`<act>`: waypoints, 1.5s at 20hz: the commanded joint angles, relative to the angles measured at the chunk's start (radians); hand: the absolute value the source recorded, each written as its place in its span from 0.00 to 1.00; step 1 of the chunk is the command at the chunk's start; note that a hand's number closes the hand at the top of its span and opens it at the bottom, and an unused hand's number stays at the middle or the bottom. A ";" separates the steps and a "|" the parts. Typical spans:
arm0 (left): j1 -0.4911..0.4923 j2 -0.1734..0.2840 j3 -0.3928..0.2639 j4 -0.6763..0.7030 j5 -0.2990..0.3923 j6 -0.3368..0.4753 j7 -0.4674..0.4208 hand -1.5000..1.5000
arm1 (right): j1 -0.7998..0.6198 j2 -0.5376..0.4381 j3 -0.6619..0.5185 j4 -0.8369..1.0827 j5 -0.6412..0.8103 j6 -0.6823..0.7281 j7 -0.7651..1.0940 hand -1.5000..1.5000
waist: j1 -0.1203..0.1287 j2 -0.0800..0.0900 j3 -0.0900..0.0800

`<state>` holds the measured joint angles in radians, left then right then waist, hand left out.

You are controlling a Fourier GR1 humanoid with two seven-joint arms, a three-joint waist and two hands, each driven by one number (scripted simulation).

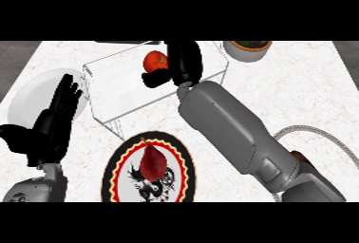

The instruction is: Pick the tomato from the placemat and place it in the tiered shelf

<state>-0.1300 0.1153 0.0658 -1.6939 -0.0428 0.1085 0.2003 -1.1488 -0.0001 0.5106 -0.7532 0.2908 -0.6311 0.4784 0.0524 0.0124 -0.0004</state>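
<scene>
Tomato (155,61) sits over the top deck of the tiered shelf (123,88), toward its far right part, w/ the right hand (179,64) curled round its right side, thumb low at the front. Tomato is near round, so no clear long axis; its stem end looks to face right, toward the palm, but that's hard to tell. Right forearm runs up from the lower right across the counter (308,95).

Left hand (49,126) rests at the view's left, fingers straight and up, over the edge of a white plate (35,92). Round placemat (146,168) in front of the shelf carries a dark red pear-shaped item (153,161), long axis near-far, narrow tip pointing away. A potted bowl (247,49) stands far right.
</scene>
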 commanded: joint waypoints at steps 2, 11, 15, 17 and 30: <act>0.037 -0.006 0.002 0.023 0.001 -0.011 -0.056 0.50 | -0.035 0.000 -0.008 0.092 -0.130 0.018 -0.129 0.00 | -0.007 -0.002 0.000; 0.086 -0.015 0.008 -0.020 0.004 -0.002 -0.054 0.50 | -0.102 0.000 -0.113 0.079 -0.259 0.019 -0.283 0.00 | -0.025 -0.007 0.000; 0.064 -0.008 -0.004 -0.048 -0.028 0.015 -0.012 0.50 | -0.078 -0.013 -0.167 0.039 -0.258 -0.057 -0.276 0.00 | -0.038 -0.012 0.000; 0.096 -0.027 -0.005 -0.039 -0.022 0.018 -0.044 0.50 | -0.055 -0.082 -0.177 -0.010 -0.255 -0.022 -0.213 0.00 | -0.050 -0.016 0.000; 0.061 -0.024 0.025 0.023 -0.020 0.024 -0.061 0.50 | 0.284 -0.438 -0.303 -0.463 -0.345 0.199 -0.059 0.00 | -0.072 -0.017 0.000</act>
<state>-0.0588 0.1147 0.1026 -1.7118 -0.0422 0.1134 0.1729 -0.9611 -0.3416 0.2471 -1.0918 -0.0176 -0.5269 0.4020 -0.0173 -0.0065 0.0003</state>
